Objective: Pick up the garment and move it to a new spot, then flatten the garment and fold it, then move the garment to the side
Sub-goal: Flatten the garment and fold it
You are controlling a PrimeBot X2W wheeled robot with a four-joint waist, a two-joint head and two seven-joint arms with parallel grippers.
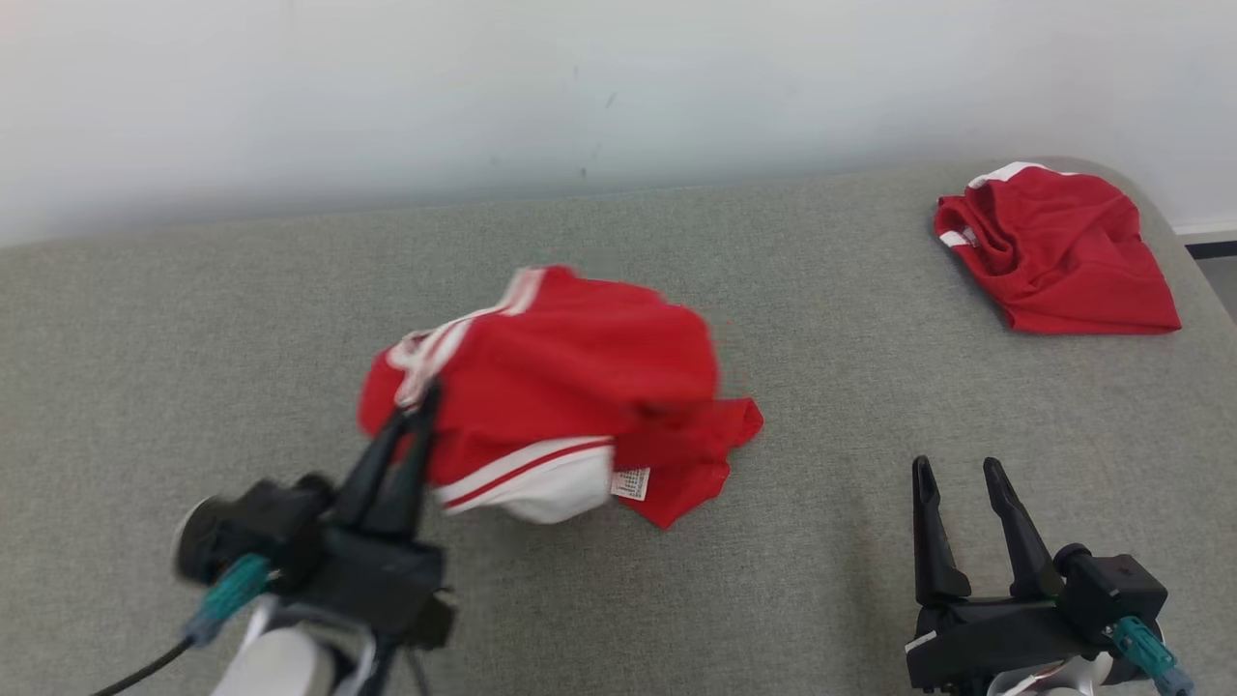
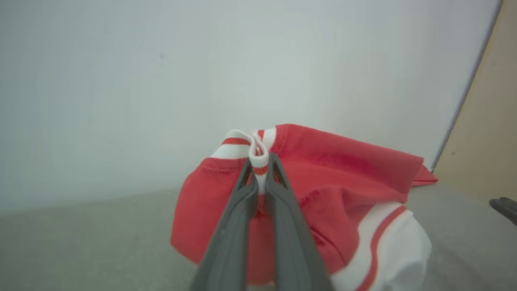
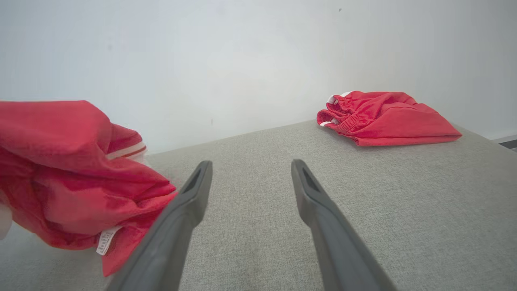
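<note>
Red cloth with white striping hangs bunched from the left gripper [image 1: 417, 401], whose two dark fingers are pinched tight on the striped band at the garment's [image 1: 580, 377] near-left edge. The left wrist view shows that band squeezed up between the fingertips. The garment sits about midway across the grey upholstered surface [image 1: 773, 599], partly lifted. Its bulk spreads away from the pinch toward the robot's right, with a loose tail and a small white label [image 1: 630, 482] drooping at the lower right; whether that tail touches the surface I cannot tell. The right gripper [image 1: 959, 469] stands well apart on the right, jaws spread wide and holding nothing, so the garment lies off to its left and the drooping tail is the part nearest it. A second red garment [image 1: 1058, 256] lies heaped at the far right corner, clear of both. To my eye the left arm has the carry, and the right arm would need to reach leftward to catch the tail.
</note>
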